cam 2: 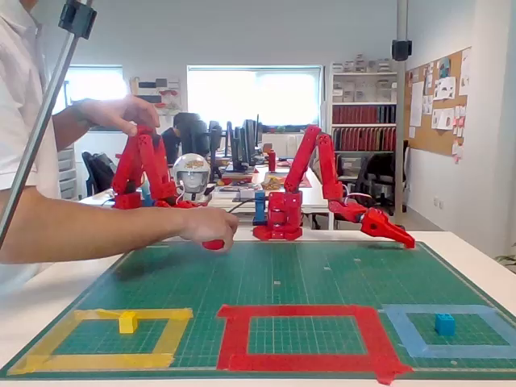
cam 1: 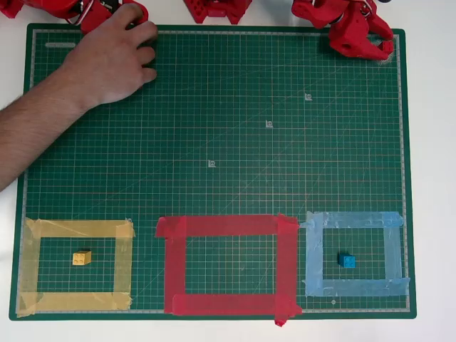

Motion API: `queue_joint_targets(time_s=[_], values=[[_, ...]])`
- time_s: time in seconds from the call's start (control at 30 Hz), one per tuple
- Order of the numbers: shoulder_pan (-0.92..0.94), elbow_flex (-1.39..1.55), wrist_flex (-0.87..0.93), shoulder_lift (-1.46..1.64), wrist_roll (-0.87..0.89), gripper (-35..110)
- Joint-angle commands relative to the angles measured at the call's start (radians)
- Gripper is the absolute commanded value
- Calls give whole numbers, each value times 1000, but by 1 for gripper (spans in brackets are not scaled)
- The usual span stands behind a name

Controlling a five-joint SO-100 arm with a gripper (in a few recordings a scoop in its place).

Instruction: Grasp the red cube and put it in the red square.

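Red two-finger gripper (cam 1: 370,44) sits at the upper right of the overhead view, low over the far edge of the green gridded cutting mat (cam 1: 235,142). In the fixed view (cam 2: 391,228) its jaws taper to a point and are part open, with the red cube between them.

A person's hand (cam 1: 110,60) lies on the mat at the upper left of the overhead view. In the fixed view this hand (cam 2: 208,224) holds the end of the other red arm. The overhead view has the hand covering that spot.

The large red-tape square outline (cam 1: 174,263) lies at bottom centre, its inside bare. A yellow brick cube (cam 1: 82,257) sits inside the yellow tape frame (cam 1: 32,263) at lower left, and a blue brick cube (cam 1: 347,261) inside the light-blue tape frame (cam 1: 392,256) at lower right.

By my reading the grasp has not begun — the cube is between the gripper's part-open fingertips. The next move calls for closing the jaws on the cube where they are.
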Motion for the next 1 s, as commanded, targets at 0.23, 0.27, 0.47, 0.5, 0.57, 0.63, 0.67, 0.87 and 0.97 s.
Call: queue_joint_targets(time_s=[0.23, 0.27, 0.47, 0.5, 0.57, 0.63, 0.67, 0.87, 0.97], values=[[5, 8, -26, 26, 2, 6], [3, 8, -26, 26, 6, -2], [6, 15, -26, 31, 8, -2], [6, 15, -26, 32, 8, -2], [9, 17, -31, 35, 8, -2], [17, 9, -35, 40, 8, -2], [23, -2, -37, 46, 8, -2], [201, -276, -51, 67, 8, -2], [374, -460, 11, 64, 8, -2]])
